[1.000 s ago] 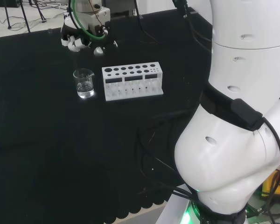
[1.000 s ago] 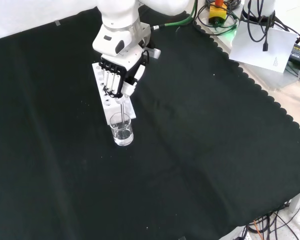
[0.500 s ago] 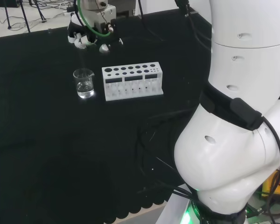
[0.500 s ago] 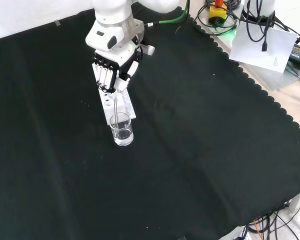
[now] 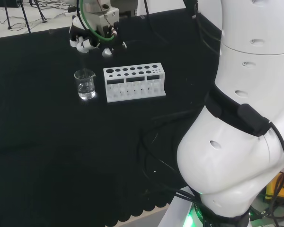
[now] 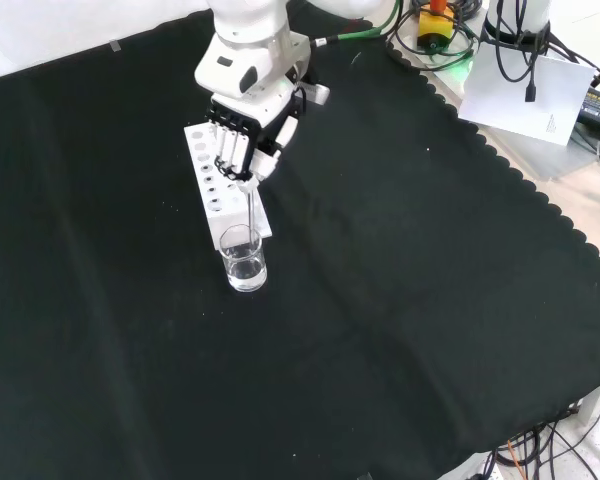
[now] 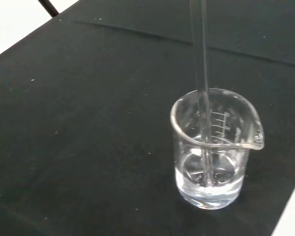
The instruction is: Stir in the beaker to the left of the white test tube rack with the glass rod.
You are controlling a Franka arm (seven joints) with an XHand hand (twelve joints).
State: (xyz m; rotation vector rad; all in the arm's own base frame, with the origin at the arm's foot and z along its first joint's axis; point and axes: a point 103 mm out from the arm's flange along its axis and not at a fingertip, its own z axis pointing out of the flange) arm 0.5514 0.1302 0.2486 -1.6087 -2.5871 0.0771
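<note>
A small clear glass beaker (image 5: 85, 84) (image 6: 244, 259) (image 7: 212, 147) with a little clear liquid stands on the black cloth, just left of the white test tube rack (image 5: 134, 82) (image 6: 216, 193) in the head view. My hand (image 5: 92, 34) (image 6: 246, 140) hangs above the beaker, its fingers curled round the top of a thin glass rod (image 6: 251, 211) (image 7: 201, 83). The rod runs down from the hand into the beaker, and in the wrist view its lower end dips into the liquid.
The arm's big white links (image 5: 241, 118) stand at the right of the head view. Cables, a yellow box (image 6: 435, 25) and a white sheet (image 6: 525, 95) lie beyond the cloth's scalloped edge in the front view. Broad black cloth (image 6: 400, 300) lies around the beaker.
The hand has shifted with the rod above the beaker, first one way and then back toward the rack. The rod's lower end stays in the beaker, which has not moved.
</note>
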